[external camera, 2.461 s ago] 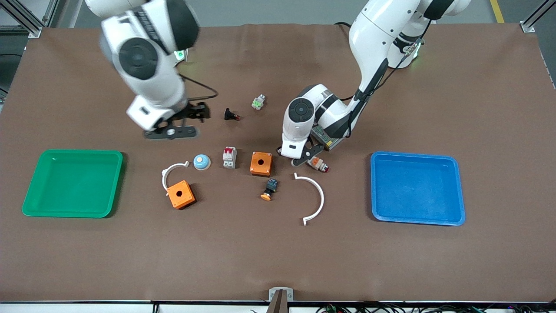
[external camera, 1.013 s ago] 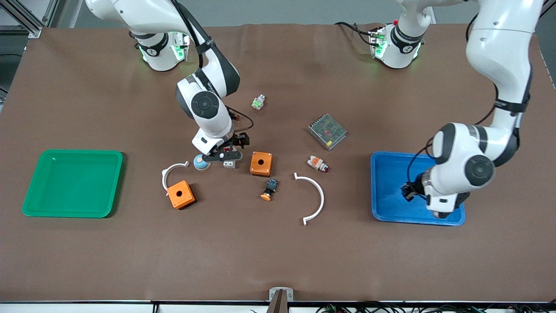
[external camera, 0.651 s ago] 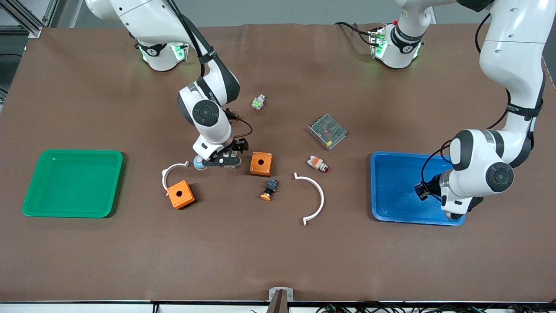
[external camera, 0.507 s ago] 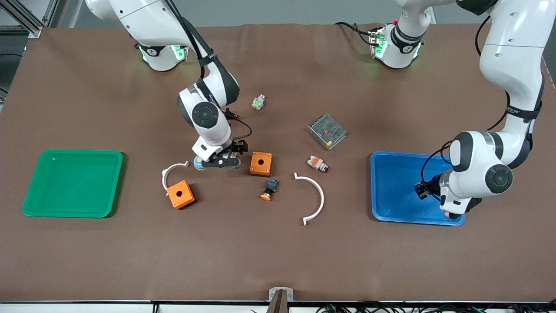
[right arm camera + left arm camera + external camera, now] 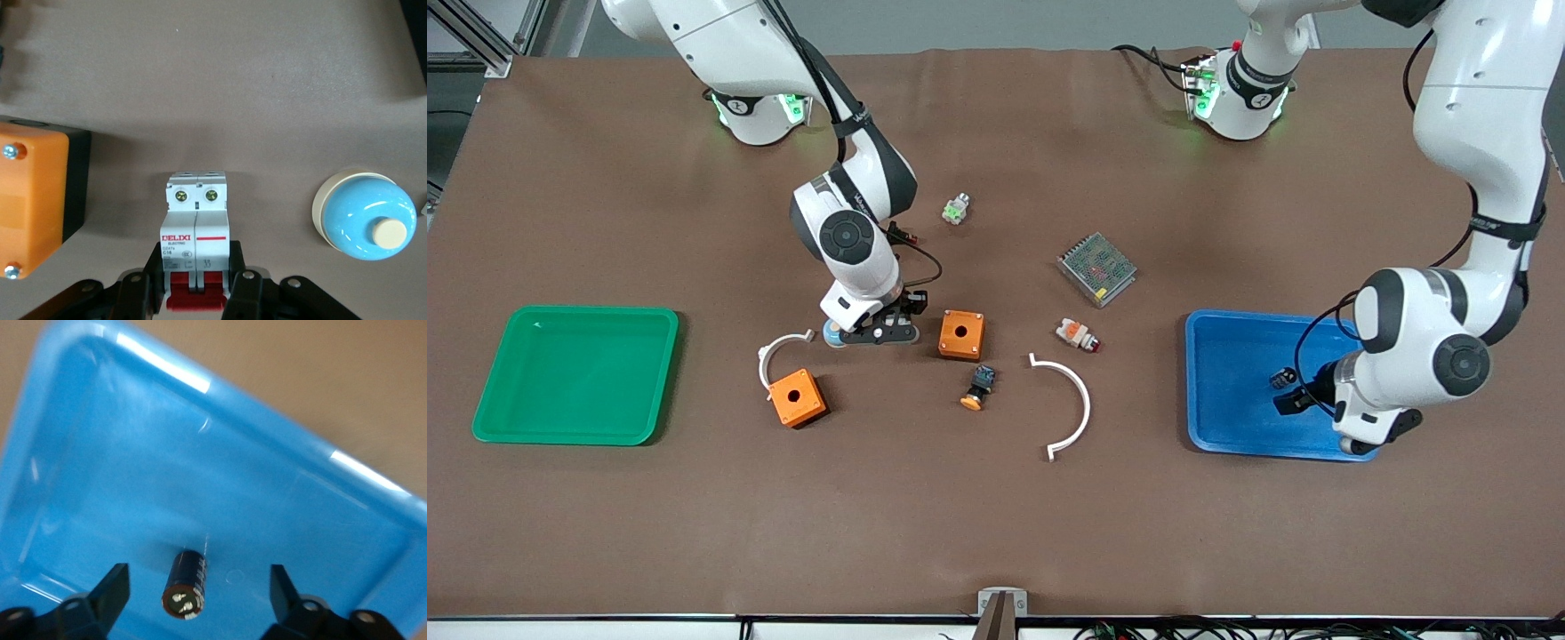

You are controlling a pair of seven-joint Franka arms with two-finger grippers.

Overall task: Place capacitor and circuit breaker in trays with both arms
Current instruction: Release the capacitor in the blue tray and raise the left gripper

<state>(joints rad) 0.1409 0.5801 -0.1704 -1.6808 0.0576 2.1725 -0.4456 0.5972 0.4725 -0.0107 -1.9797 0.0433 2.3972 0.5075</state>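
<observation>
Blue tray (image 5: 1232, 391) at the left arm's end of the table holds the capacitor (image 5: 1282, 378), with the left gripper (image 5: 1294, 400) over it; the right gripper (image 5: 885, 327) sits low between dome button (image 5: 831, 336) and orange box (image 5: 961, 334). Left wrist view: fingers (image 5: 110, 590) spread wide, capacitor (image 5: 185, 585) lying free between them on the tray floor. Right wrist view: fingers (image 5: 241, 283) closed on the circuit breaker (image 5: 197, 237) at its red-lever end.

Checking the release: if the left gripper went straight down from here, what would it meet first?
The capacitor, lying in the blue tray between the open fingers of the left gripper. It looks already let go; depth is unclear, so a finger could reach the tray floor first.
</observation>
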